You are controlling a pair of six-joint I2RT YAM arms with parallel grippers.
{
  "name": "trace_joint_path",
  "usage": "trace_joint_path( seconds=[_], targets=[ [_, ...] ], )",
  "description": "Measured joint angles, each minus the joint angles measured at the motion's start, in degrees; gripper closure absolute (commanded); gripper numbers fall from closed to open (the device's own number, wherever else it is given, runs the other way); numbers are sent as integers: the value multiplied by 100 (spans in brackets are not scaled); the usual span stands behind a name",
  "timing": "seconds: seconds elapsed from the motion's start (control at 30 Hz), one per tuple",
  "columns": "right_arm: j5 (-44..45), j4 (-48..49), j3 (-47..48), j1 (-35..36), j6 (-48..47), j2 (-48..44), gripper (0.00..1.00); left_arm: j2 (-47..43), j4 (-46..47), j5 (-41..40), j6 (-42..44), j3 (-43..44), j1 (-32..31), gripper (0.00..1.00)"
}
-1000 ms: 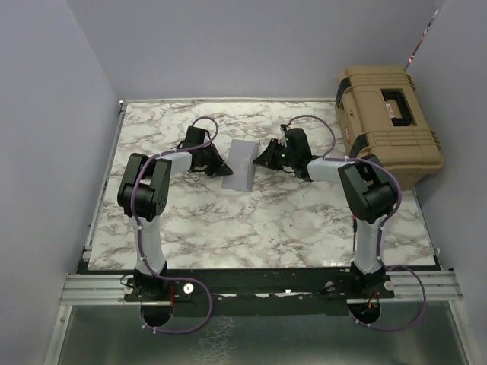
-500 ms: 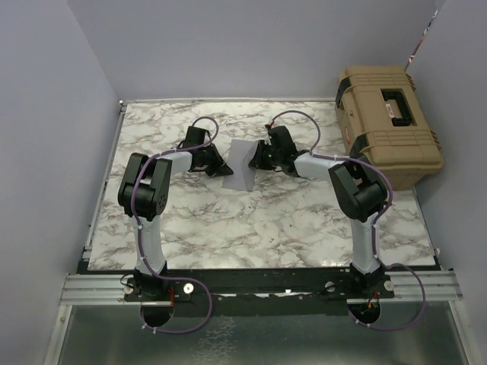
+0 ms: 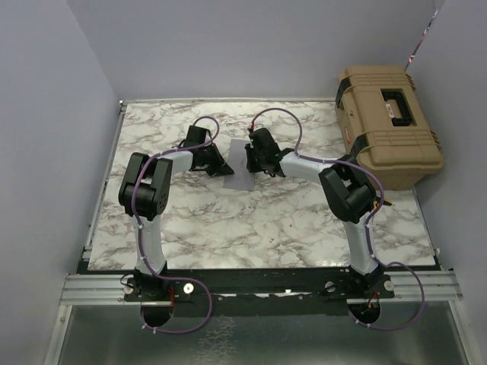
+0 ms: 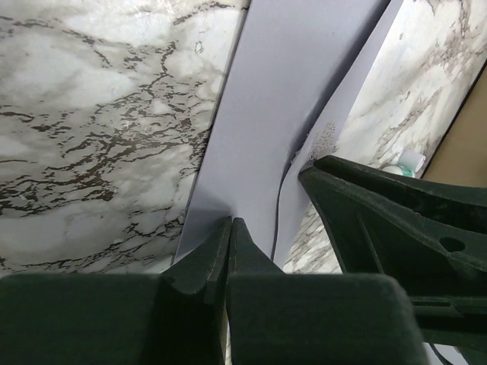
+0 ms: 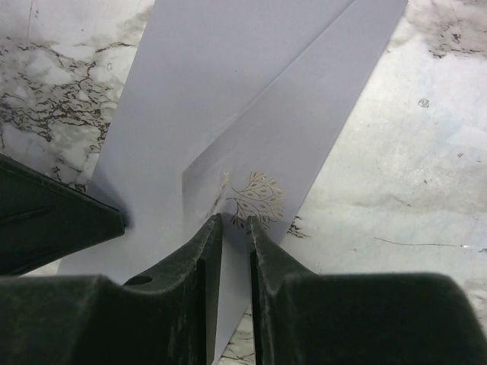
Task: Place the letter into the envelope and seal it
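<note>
1. Jaws of the left gripper (image 4: 230, 228) meet, their tips on the edge of the envelope (image 4: 281, 114).
2. All but closed, the right gripper (image 5: 232, 224) sits on its flap beside a gold tree emblem (image 5: 255, 199).
3. Envelope lies mid-table, toward the far edge.

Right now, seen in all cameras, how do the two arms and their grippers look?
Both the left arm and the right arm have pale grey links, bulky black joint housings, and a looping purple cable. The left gripper and right gripper have dark, matte, wedge-shaped fingers. No markings show.
</note>
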Motion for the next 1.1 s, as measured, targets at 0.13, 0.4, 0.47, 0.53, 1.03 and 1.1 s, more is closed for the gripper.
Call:
trace_joint_path(
  seconds=[0.13,0.4,0.47,0.53,1.03,1.1],
  targets=[
    [11,-101,68,4,-129,20,73,9,-44,37,17,107,-26,94],
    [11,-221,107,4,-651,20,71,11,680,343,-79,404,-50,84],
    [11,-225,107,4,-774,20,71,11,901,398,-164,404,-52,86],
    [11,-229,107,9,-911,20,72,35,1108,463,-269,404,-57,89],
    [-227,57,-151,13,-1209,-68,84,654,1718,262,-538,437,-385,100],
    [-240,103,-190,13,-1211,-81,84,654,1705,109,-492,398,-367,100]
  ],
)
